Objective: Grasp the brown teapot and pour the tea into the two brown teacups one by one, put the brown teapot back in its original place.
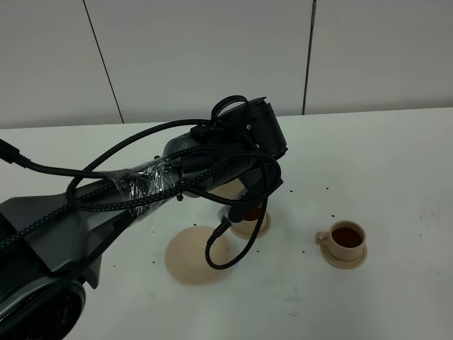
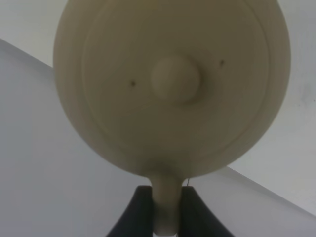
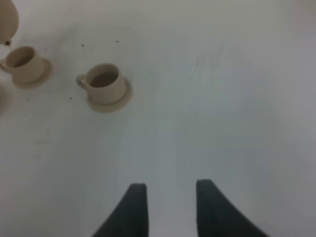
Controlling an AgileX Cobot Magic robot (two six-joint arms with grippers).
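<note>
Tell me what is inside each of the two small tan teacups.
The right-hand tan teacup on its small saucer holds dark reddish-brown tea. The other teacup also looks dark inside in the right wrist view, but the left arm covers most of it from above.

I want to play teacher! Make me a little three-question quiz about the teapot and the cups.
1. True or false: the left gripper holds the teapot by its handle.
2. What sits on the big saucer? A) the teapot B) a cup C) nothing
3. Fill in: the cup farthest right in the high view has dark ___ in it.

Key: 1 true; 2 C; 3 tea.
</note>
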